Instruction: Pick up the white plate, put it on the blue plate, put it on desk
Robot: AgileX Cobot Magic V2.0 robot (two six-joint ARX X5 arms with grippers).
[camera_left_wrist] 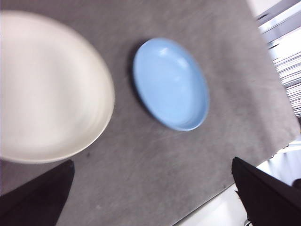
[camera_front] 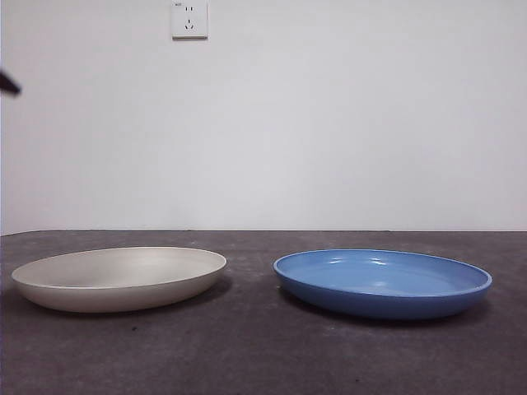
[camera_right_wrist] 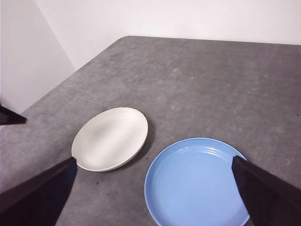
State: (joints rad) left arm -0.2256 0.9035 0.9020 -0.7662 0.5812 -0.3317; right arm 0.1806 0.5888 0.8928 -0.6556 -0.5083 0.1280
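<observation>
The white plate lies flat on the desk at the left, and the blue plate lies beside it at the right with a small gap between them. My left gripper hovers high over the white plate and blue plate, open and holding nothing; that view is blurred. My right gripper is also open and hangs high above the blue plate, with the white plate further off. In the front view only a black arm tip shows at the upper left.
A white wall with a socket stands behind the desk. The desk's edge runs close past the blue plate, with pale clutter beyond it. Another arm's black tip shows at the side of the right wrist view.
</observation>
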